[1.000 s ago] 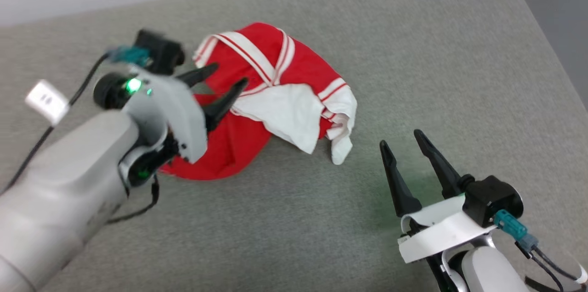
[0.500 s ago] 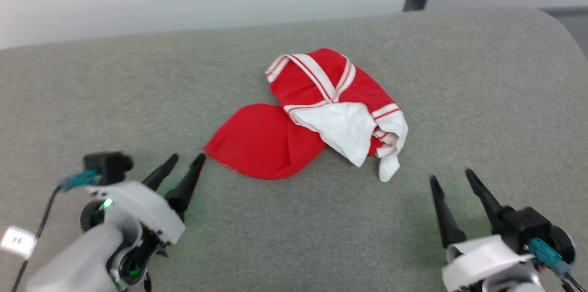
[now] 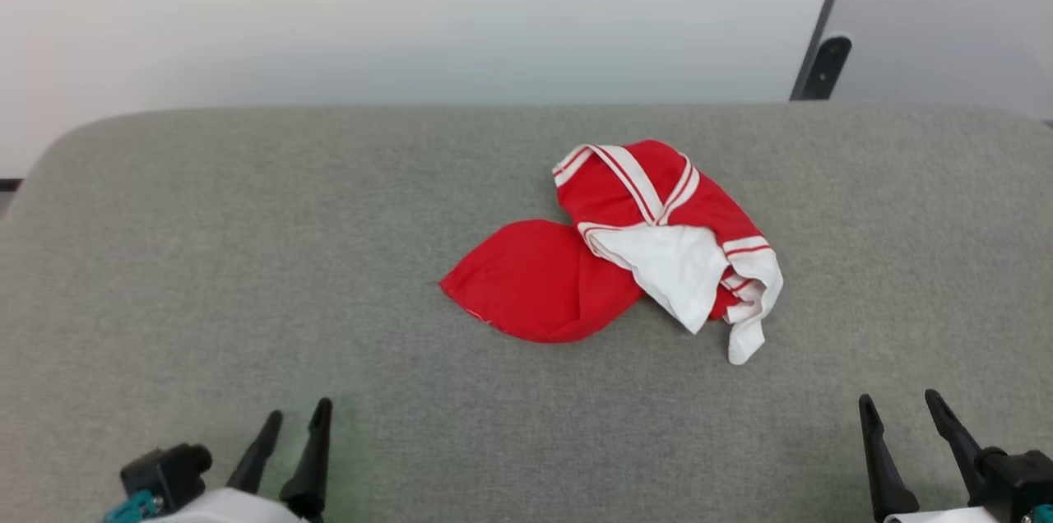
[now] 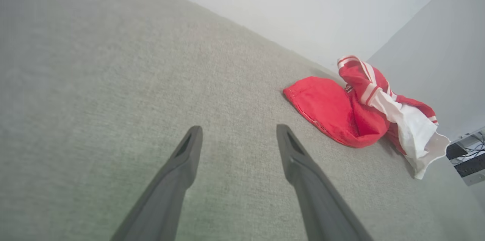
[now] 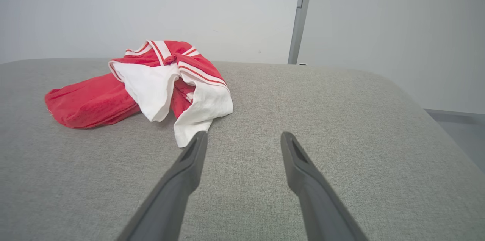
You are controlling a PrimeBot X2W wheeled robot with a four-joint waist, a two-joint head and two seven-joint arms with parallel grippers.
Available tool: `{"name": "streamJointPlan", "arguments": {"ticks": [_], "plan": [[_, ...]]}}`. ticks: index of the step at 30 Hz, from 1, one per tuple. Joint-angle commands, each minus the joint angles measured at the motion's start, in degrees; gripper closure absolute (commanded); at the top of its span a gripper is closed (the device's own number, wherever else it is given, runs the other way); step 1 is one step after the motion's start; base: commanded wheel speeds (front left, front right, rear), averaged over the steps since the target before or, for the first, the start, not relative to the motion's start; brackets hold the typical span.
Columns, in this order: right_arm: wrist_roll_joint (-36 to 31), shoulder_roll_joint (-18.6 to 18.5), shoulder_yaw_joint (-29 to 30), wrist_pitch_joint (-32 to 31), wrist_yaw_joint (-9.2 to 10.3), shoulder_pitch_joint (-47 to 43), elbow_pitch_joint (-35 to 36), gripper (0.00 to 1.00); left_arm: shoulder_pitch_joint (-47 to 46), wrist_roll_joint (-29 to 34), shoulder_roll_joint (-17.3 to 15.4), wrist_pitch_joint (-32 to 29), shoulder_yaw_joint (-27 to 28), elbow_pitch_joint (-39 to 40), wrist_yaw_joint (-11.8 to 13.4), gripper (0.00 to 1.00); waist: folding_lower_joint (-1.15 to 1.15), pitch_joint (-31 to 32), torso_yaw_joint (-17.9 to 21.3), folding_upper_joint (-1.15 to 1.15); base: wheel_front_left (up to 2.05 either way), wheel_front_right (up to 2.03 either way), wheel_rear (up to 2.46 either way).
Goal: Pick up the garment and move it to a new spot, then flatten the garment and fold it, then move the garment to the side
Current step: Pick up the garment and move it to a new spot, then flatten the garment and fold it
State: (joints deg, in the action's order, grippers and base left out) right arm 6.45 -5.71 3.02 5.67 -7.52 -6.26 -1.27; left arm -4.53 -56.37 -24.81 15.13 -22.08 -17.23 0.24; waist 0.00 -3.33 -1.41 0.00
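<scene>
The garment (image 3: 576,276), a red shirt with white sleeve ends and red-and-white stripe trim, lies crumpled in a heap right of centre on the grey cushioned surface (image 3: 247,260). Its chest print is hidden in the folds. My left gripper (image 3: 296,416) stands open at the lower left, well short of the heap, with nothing between its fingers. At the lower right my right gripper (image 3: 898,406) is open and empty too. The left wrist view has the garment (image 4: 333,108) to the upper right of the left gripper (image 4: 238,131). In the right wrist view the garment (image 5: 94,100) lies up and left of the right gripper (image 5: 244,136), whose left fingertip is close to a white sleeve end (image 5: 201,114).
A pale wall (image 3: 411,13) rises behind the surface's far edge, with a dark upright post (image 3: 823,62) at the back right. The surface rounds off at its left and right ends. Wide bare fabric lies to the left and in front of the garment.
The left gripper has drawn back from over the garment to the lower left, leaving the garment lying free. The head camera has tilted up, shifting the whole picture; the right gripper now sits lower.
</scene>
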Motion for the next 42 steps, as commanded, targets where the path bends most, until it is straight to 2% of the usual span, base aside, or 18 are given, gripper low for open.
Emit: {"name": "streamJointPlan", "arguments": {"ticks": [1,12,17,26,35,39,42], "plan": [[0.1,0.0,0.0,-0.3,0.06,-0.6,0.4,0.00,1.2,2.5,0.1,0.0,1.5,0.8,0.4,0.00,0.00,1.6,-1.4,0.00,0.00,0.00,0.00],[2.7,0.2,0.8,-1.5,0.06,0.5,2.4,0.00,8.2,28.0,4.2,0.0,13.5,9.8,0.5,0.00,0.00,3.8,-0.6,0.00,0.00,0.00,0.00],[4.0,0.7,0.6,-1.9,0.06,0.7,3.0,0.00,11.1,35.5,7.9,0.0,17.8,13.2,-0.7,0.00,0.00,4.0,-0.1,0.00,0.00,0.00,0.00],[4.2,0.9,-0.2,-1.5,0.06,0.0,1.9,0.00,12.5,39.8,12.5,0.0,22.3,11.0,-4.0,0.00,0.00,3.5,0.5,0.00,0.00,0.00,0.00],[3.9,0.5,-0.9,-1.8,0.06,1.3,1.4,0.00,11.5,42.3,14.9,0.0,24.9,10.0,-6.3,0.00,0.00,3.1,0.5,0.00,0.00,0.00,0.00],[3.0,-1.0,-3.1,-3.7,0.06,3.3,0.9,0.00,10.7,42.7,16.4,0.0,25.2,10.3,-6.8,0.00,0.00,2.1,-0.1,0.00,0.00,0.00,0.00],[2.9,-2.4,-5.3,-7.5,0.06,6.4,-0.6,0.00,10.3,42.9,17.6,0.0,25.0,10.2,-7.2,0.00,0.00,0.7,-0.9,0.00,0.00,0.00,0.00]]}}
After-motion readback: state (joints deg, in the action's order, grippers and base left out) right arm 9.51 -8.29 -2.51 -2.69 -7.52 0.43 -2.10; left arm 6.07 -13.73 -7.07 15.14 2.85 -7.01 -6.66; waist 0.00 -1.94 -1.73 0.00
